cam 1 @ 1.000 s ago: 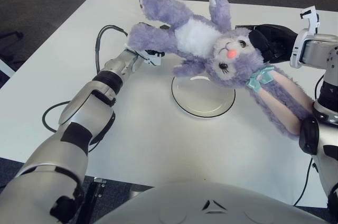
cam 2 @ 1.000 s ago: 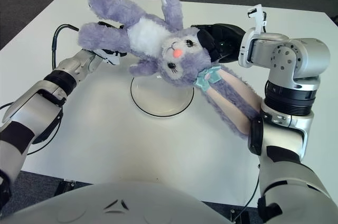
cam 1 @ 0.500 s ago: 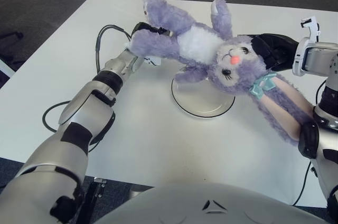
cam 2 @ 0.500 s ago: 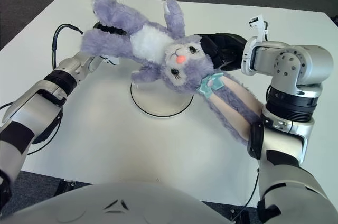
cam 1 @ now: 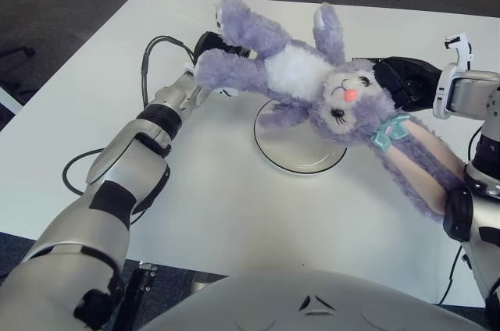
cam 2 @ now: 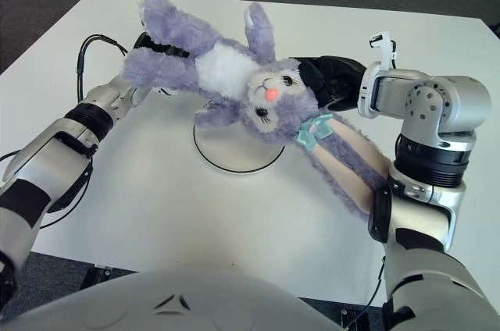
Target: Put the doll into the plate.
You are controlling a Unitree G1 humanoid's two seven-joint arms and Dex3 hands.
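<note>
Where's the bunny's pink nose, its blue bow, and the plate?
bunny's pink nose (cam 1: 351,94), left eye view, middle of the nose.
blue bow (cam 1: 386,131), left eye view, the knot.
plate (cam 1: 301,161), left eye view, bare part near the front rim.

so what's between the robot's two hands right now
The purple doll, stretched between them above the plate: its legs are just in front of the left hand, right hand grips its head. Both eye views show this.
</note>
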